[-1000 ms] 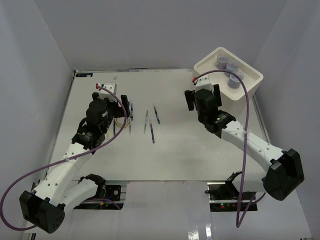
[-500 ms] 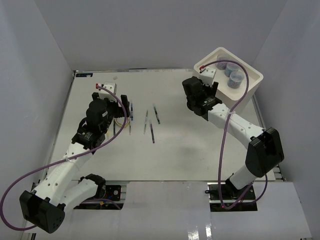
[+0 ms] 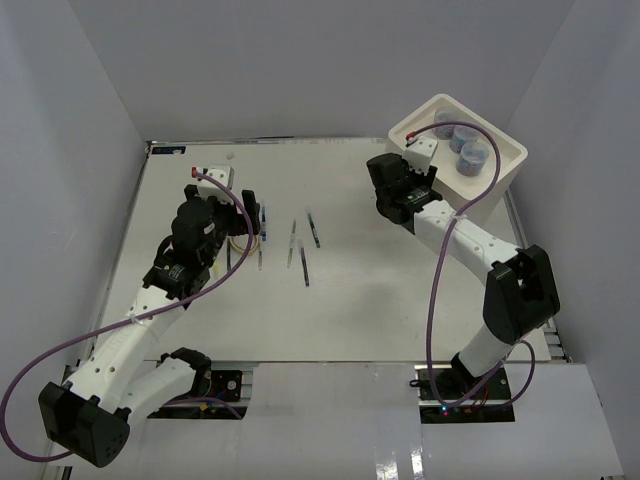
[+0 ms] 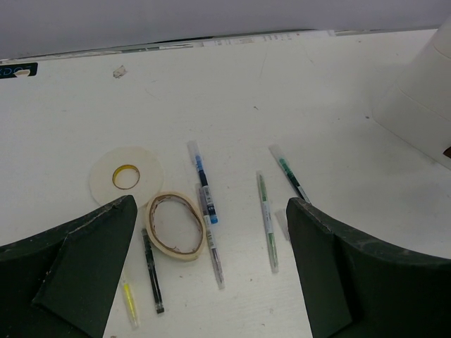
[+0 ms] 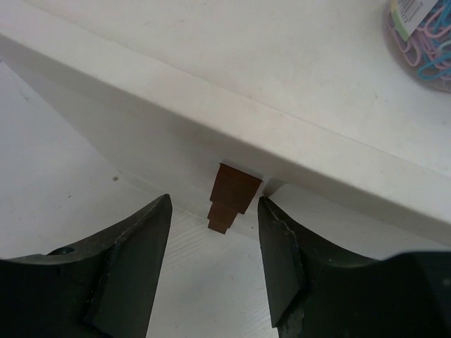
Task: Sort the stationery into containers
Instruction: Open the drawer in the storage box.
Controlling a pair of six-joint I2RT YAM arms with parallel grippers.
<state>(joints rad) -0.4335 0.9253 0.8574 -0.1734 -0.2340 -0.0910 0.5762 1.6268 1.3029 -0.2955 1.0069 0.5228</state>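
Observation:
Several thin pens [image 3: 303, 268] lie mid-table. In the left wrist view I see a blue pen [image 4: 203, 179], a green pen [image 4: 266, 218], a dark pen [image 4: 151, 271], a tan loop [image 4: 175, 225] and a flat white tape ring [image 4: 125, 176]. My left gripper [image 4: 211, 204] hovers above them, open and holding nothing. At the far right stands the white drawer box [image 3: 498, 180], with jars [image 3: 470, 155] in its top tray. My right gripper [image 5: 213, 204] is at the box's drawer face. Its open fingers stand either side of the stacked red-brown handles [image 5: 232, 190] with a gap on each side.
The left gripper [image 3: 222, 203] is at the table's left, the right gripper [image 3: 408, 180] against the box's near-left side. A jar of coloured paper clips [image 5: 423, 35] shows in the tray. White walls enclose the table on three sides.
My right arm has swung lower at the box's drawer face, and its jaws have narrowed around the handles. The left arm and the stationery have not moved.

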